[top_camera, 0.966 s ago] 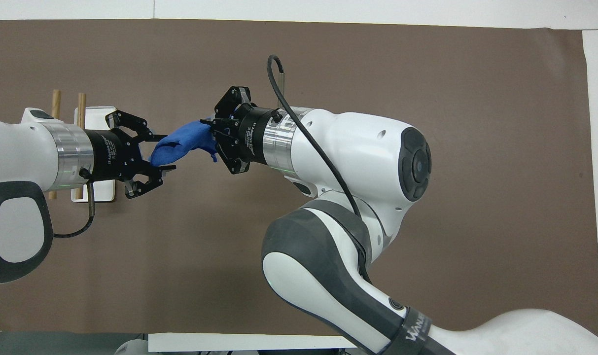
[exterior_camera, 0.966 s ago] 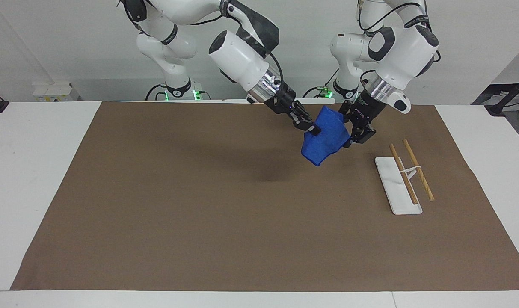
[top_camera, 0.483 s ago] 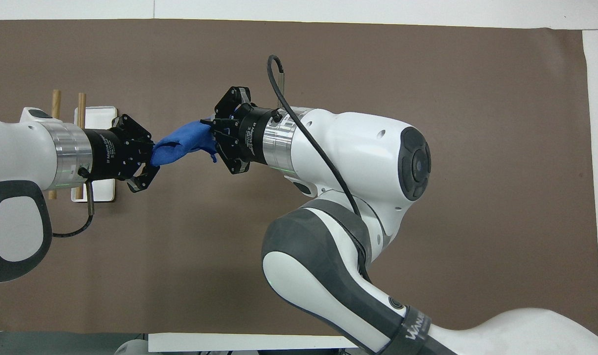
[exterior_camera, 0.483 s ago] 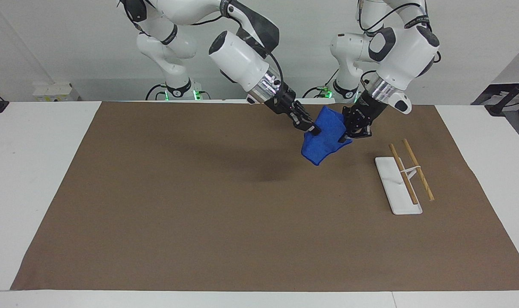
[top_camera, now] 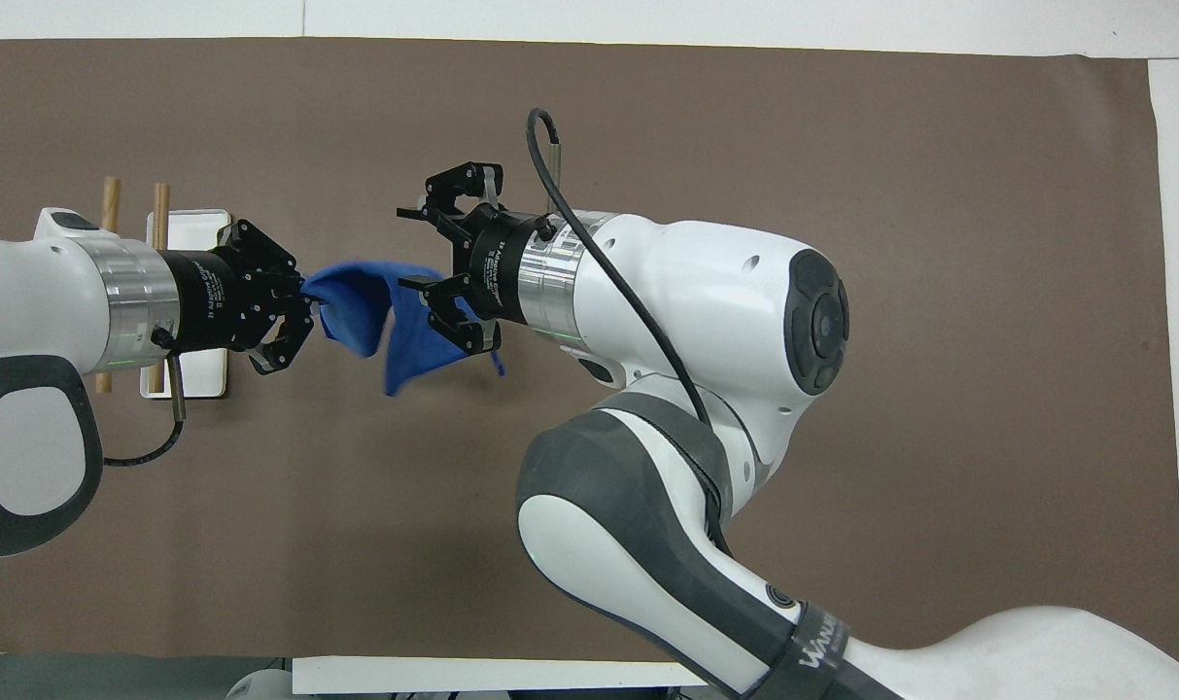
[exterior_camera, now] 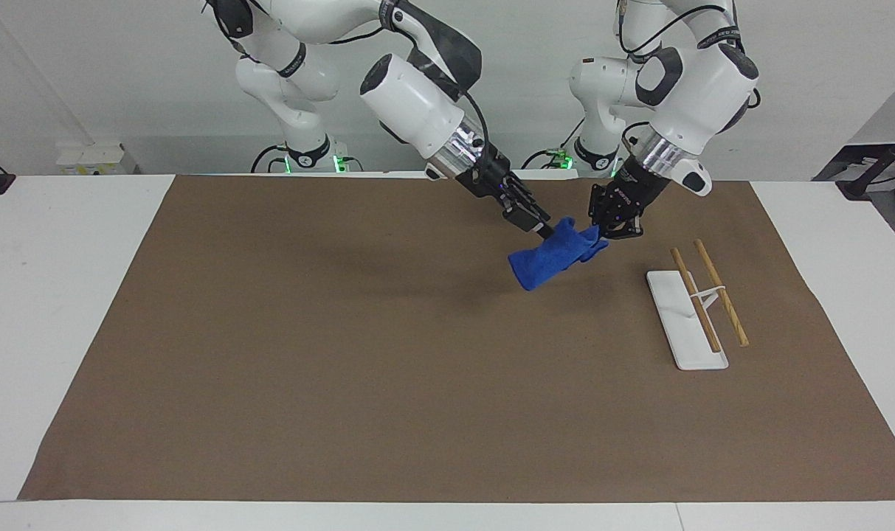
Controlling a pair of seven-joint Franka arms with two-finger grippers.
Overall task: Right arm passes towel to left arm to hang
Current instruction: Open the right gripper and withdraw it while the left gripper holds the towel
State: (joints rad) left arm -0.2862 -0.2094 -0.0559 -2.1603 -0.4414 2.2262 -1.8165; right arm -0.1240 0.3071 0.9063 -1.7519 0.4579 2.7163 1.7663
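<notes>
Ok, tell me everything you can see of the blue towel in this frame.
The towel is a small royal-blue cloth, soft and crumpled, hanging in the air over the brown mat. The left gripper is shut on one end of it; the rest droops below. The right gripper is beside it with jaws open, one fingertip at the cloth. It hangs near the wooden-rod rack, not touching it.

Towel (exterior_camera: pixel 554 253) hangs over mat (exterior_camera: pixel 344 369), beside rack (exterior_camera: pixel 698 306).

Hanging from the closed left pincer (exterior_camera: pixel 608 229) over the brown mat (exterior_camera: pixel 344 369) — the towel (exterior_camera: pixel 554 254), draped just beside the spread-fingered right pincer (top_camera: pixel 424 248). Near the left pincer, toward that arm's end of the surface — a wooden-rod rack (exterior_camera: pixel 702 302), the only obstacle standing below.
</notes>
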